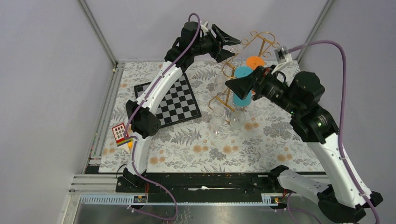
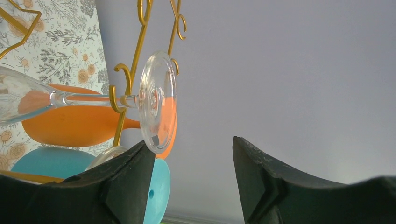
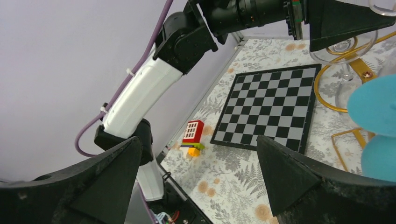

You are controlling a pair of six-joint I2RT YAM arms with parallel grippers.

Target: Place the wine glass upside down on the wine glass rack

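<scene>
left tool [image 2: 192, 140] half-open beside wine glass [image 2: 156, 100]; right tool [image 3: 198, 139] wide.

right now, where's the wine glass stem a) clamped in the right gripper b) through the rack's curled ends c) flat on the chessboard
b: the wine glass hangs with its stem through the rack's curled ends, and the right gripper is open and empty.

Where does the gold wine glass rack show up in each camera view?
Top external: wine glass rack stands upper centre, right of the chessboard.
Left wrist: its gold rails run down the upper left.
Right wrist: gold bar and ring at the right edge.
Shared landmark: teal disc by the rack.
</scene>
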